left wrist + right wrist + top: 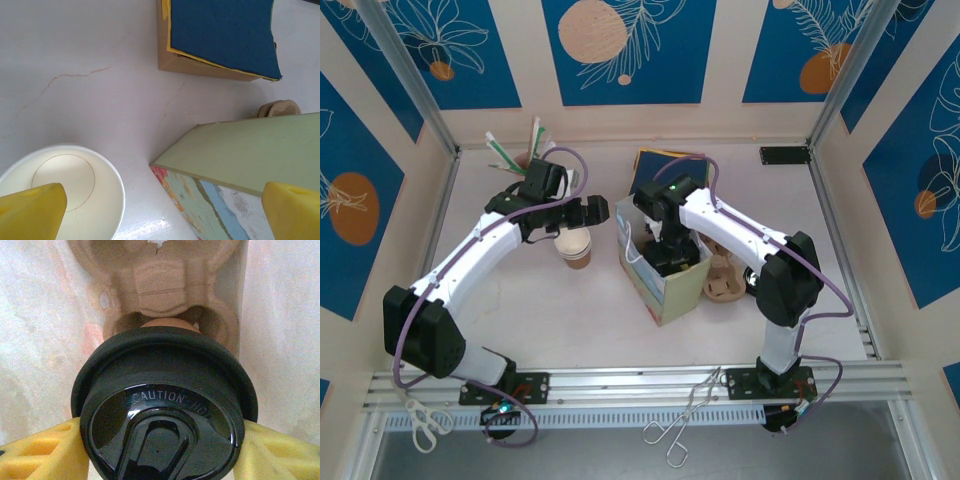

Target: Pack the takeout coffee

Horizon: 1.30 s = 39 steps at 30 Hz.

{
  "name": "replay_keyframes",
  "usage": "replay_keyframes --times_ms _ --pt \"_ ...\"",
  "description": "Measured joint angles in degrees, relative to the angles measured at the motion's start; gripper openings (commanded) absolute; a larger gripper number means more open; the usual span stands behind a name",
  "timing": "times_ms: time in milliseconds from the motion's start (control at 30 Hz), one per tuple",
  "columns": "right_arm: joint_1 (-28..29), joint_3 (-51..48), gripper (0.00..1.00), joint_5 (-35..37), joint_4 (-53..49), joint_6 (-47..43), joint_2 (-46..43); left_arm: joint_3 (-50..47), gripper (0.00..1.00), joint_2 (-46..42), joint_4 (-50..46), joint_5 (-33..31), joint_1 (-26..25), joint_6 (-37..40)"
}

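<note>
**Placement into bag [665, 290]**

Left pincer [588, 214] gapes wide, empty, over lidless cup [578, 250] on desk [570, 310], clear of bag. Right pincer [160, 450], partly closed, clamps takeout coffee [165, 400] at its lid inside bag, above pulp carrier [157, 285], presumably to seat it upright.

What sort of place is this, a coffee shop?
Probably a robot test booth, not a real shop: patterned wall panels box in one table, two arms are bolted at its edge, with a lidded coffee cup and paper bag.

The left gripper [160, 212], yellow fingertips [30, 212] spread wide, hangs between an open paper cup [75, 185] and a pale green bag [250, 150].
</note>
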Motion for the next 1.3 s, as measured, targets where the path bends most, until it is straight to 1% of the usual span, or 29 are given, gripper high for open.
replay_keyframes --times_ms 1300 --pt "-0.4 -1.4 0.64 -0.2 1.6 -0.1 0.4 0.1 1.00 0.0 0.0 0.0 0.0 0.0"
